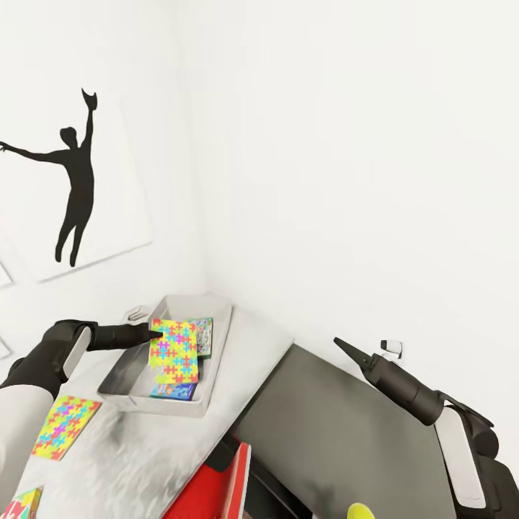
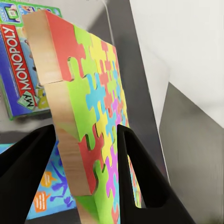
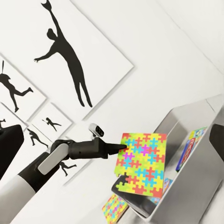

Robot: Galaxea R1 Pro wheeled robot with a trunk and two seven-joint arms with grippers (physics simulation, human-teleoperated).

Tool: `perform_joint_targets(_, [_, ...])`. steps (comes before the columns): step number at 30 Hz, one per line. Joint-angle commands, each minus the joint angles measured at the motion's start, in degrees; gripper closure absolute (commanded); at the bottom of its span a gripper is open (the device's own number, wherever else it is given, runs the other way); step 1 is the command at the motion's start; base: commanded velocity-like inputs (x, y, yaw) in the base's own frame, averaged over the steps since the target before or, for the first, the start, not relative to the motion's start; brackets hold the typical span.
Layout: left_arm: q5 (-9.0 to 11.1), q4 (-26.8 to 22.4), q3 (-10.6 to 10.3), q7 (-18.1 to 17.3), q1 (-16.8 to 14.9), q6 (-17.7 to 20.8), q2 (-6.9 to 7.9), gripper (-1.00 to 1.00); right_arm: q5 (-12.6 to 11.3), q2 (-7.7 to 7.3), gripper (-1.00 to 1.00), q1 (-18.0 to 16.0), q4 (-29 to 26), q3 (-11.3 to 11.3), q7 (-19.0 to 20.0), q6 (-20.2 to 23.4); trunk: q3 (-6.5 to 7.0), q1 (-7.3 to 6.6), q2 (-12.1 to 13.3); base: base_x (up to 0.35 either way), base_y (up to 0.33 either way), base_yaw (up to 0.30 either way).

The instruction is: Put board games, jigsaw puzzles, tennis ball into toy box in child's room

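One jigsaw puzzle (image 1: pixel 174 351) is held edge-on between the closed fingers of the left gripper (image 1: pixel 153 333), hanging directly over the toy box (image 1: pixel 216 346); right gripper (image 1: pixel 339 343) is open and empty.

held puzzle (image 1: pixel 174 351) over toy box (image 1: pixel 218 339) (games inside) | second puzzle (image 1: pixel 65 425) on table (image 1: pixel 249 357), left of box
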Motion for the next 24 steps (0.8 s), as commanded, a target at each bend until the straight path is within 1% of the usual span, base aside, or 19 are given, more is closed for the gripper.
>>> perform_joint_targets(1, [0.0,0.0,0.1,-0.2,-0.1,0.1,0.01,1.00,-0.2,0.00,-1.00,-0.1,0.0,0.0,0.1,0.3,-0.22,0.03,-0.1,0.000,0.000,0.000])
perform_joint_targets(16, [0.1,-0.3,0.1,-0.2,-0.1,-2.0,0.12,1.00,-0.2,0.00,-1.00,-0.1,0.0,0.0,0.1,0.2,-1.62,0.03,-0.1,0.000,0.000,0.000])
perform_joint_targets(20, [0.1,-0.4,0.1,-0.3,-0.1,-3.9,0.07,1.00,-0.1,0.00,-1.00,-0.1,0.0,0.0,0.1,0.2,-2.00,0.03,-0.1,0.000,0.000,0.000])
perform_joint_targets(24, [0.1,-0.4,0.1,-0.4,-0.1,-4.5,0.09,1.00,-0.1,0.00,-1.00,-0.1,0.0,0.0,0.1,0.2,-2.37,0.03,-0.1,0.000,0.000,0.000])
